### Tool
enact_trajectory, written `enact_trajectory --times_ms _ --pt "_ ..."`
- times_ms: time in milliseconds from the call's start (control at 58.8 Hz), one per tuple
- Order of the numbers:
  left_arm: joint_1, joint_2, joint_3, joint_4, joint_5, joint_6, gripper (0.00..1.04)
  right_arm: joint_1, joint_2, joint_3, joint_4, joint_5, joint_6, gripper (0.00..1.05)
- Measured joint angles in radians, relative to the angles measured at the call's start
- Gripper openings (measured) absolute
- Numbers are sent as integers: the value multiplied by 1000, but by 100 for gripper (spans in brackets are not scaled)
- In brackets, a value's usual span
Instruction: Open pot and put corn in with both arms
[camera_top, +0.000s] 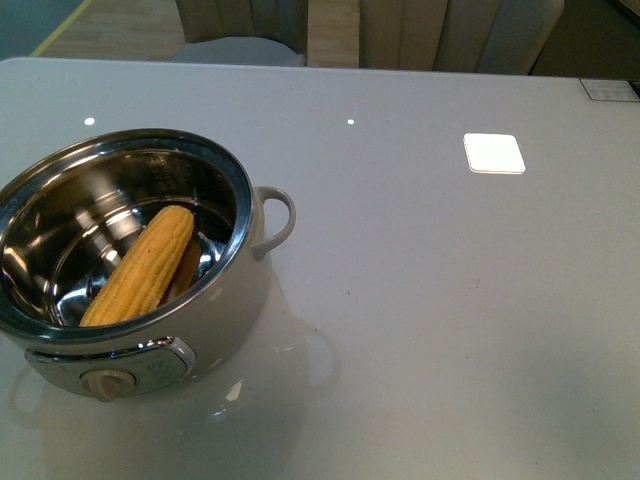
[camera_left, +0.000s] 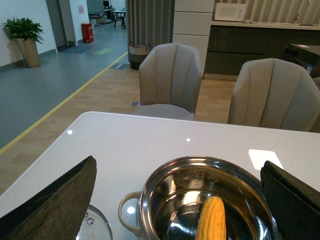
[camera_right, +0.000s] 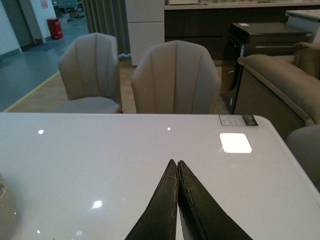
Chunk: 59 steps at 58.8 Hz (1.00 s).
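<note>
One corn: cob (camera_top: 140, 268) lies slanted inside pot, resting on steel floor & leaning up inner wall; also seen in L wrist view.
Pot: cream body (camera_top: 215, 322), lid off, sits on near-left part of table; loop handle points toward table middle, beige knob on front panel faces cam.
Lid: glass (camera_left: 94, 224), flat on table just beside pot.
L gripper: (camera_left: 180, 197) fingers spread wide, empty, on near side of pot.
R gripper: (camera_right: 178, 172) fingertips pressed together, nothing between, over bare table (camera_right: 100, 160) well apart from pot.
Behind table: 2 beige chairs (camera_right: 175, 77).
</note>
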Motion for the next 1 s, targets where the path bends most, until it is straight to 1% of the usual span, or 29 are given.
enact_trajectory --times_ms 68,102,408,493,510,544,561,646,714,748,799,850,867,884,935,1003 --pt "0 0 0 0 0 0 98 0 -92 0 -123 -2 0 2" --pt "0 0 0 0 -1 0 98 0 -128 0 -158 2 0 2" --pt "0 0 0 0 0 0 98 0 -170 0 -175 1 -2 3" --pt "0 0 0 0 0 0 98 0 -170 0 -175 1 -1 18" --pt "0 0 0 0 0 0 98 0 -170 0 -175 1 -2 20" --pt "0 0 0 0 0 0 98 0 -170 0 -175 1 -2 28" --pt "0 0 0 0 0 0 98 0 -170 0 -175 1 -2 29" --pt "0 0 0 0 0 0 98 0 -170 0 -175 1 -2 45" --pt "0 0 0 0 0 0 98 0 -170 0 -175 1 -2 55" --pt "0 0 0 0 0 0 98 0 -170 0 -175 1 -2 66" --pt "0 0 0 0 0 0 98 0 -170 0 -175 1 -2 78" --pt "0 0 0 0 0 0 98 0 -170 0 -175 1 -2 92" --pt "0 0 0 0 0 0 98 0 -170 0 -175 1 -2 95" --pt "0 0 0 0 0 0 98 0 -170 0 -175 1 -1 97" --pt "0 0 0 0 0 0 98 0 -170 0 -175 1 -2 96" --pt "0 0 0 0 0 0 98 0 -170 0 -175 1 -2 96"
